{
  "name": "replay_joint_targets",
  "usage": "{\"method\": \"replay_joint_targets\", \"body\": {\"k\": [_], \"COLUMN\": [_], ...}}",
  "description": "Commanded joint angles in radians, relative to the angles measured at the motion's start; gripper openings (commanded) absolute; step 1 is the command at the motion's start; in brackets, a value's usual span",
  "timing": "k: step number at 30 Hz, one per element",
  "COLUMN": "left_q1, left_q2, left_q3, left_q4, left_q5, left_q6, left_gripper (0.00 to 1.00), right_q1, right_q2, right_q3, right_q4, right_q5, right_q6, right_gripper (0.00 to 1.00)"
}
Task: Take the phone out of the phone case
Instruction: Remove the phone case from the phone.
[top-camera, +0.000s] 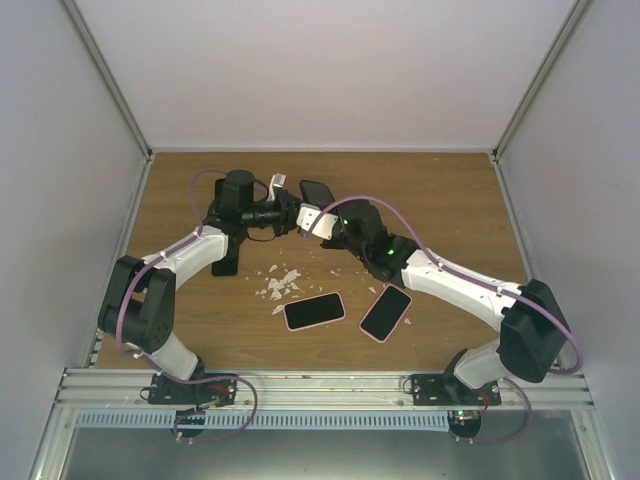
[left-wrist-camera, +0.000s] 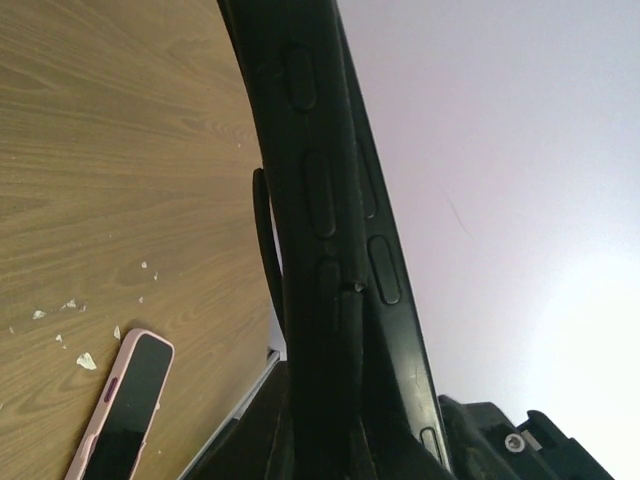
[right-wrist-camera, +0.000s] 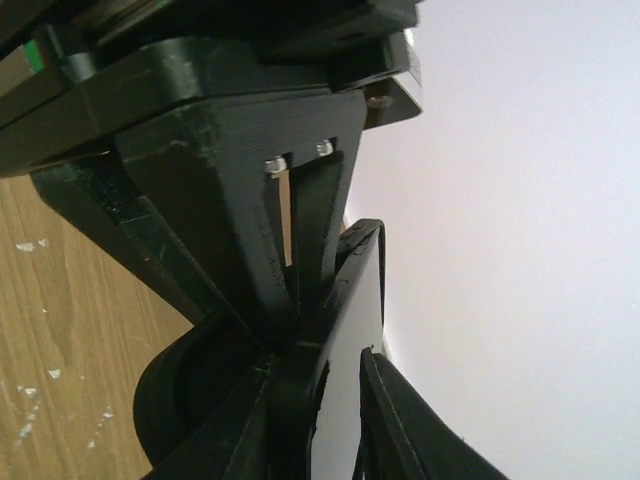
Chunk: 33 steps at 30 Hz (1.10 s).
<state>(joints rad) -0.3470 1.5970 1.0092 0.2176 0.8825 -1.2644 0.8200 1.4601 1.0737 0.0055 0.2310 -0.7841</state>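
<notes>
Phone case (left-wrist-camera: 320, 200) and phone (top-camera: 316, 190) are held together in the air above the far middle of the table (top-camera: 450, 200), a flat brown wood-grain board, where the two arms meet.

The left gripper (top-camera: 292, 205) is clamped tight on the case. The right gripper (top-camera: 315, 212) is right against the same bundle, with narrow jaws. Whether it actually pinches anything I cannot tell.

The case looks like matte black rubbery plastic, with a rounded rim and raised oval button covers along its side. It should flex and give good friction, so its lip is probably the place to peel.

The phone's face shows as a pale grey surface with a black rim in the right wrist view (right-wrist-camera: 352, 330). I judge it rigid, fairly light, slick and easy to crack. It is better held by its long edges than its glass, and kept from dropping.

Two pink-cased phones (top-camera: 314, 310) (top-camera: 386, 312) lie screen-up near the table's near edge, close to each other but apart. Their rims are thin and soft-looking.

White flakes (top-camera: 280, 285), small and irregular, are scattered just beyond them.
</notes>
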Motion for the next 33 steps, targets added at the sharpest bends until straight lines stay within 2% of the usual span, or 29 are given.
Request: {"method": "replay_joint_targets", "body": {"k": [1, 6, 12, 27, 33], "left_q1": [-0.029, -0.022, -0.010, 0.061, 0.088], "left_q2": [-0.025, -0.020, -0.009, 0.002, 0.023], "left_q3": [-0.001, 0.007, 0.042, 0.034, 0.077], "left_q4": [0.078, 0.021, -0.098, -0.252, -0.314], "left_q5": [0.160, 0.121, 0.023, -0.173, -0.222], "left_q6": [0.034, 0.077, 0.193, 0.370, 0.549], "left_gripper": [0.00, 0.00, 0.00, 0.00, 0.00], "right_q1": [-0.022, -0.022, -0.024, -0.058, -0.078], "right_q2": [0.020, -0.008, -0.044, -0.069, -0.069], "right_q3": [-0.015, 0.017, 0.079, 0.226, 0.250], "right_q4": [0.071, 0.036, -0.045, -0.187, -0.217], "right_q5": [0.113, 0.104, 0.055, -0.022, -0.036], "right_q6": [-0.028, -0.019, 0.014, 0.100, 0.121], "right_gripper": [0.17, 0.01, 0.00, 0.01, 0.00]}}
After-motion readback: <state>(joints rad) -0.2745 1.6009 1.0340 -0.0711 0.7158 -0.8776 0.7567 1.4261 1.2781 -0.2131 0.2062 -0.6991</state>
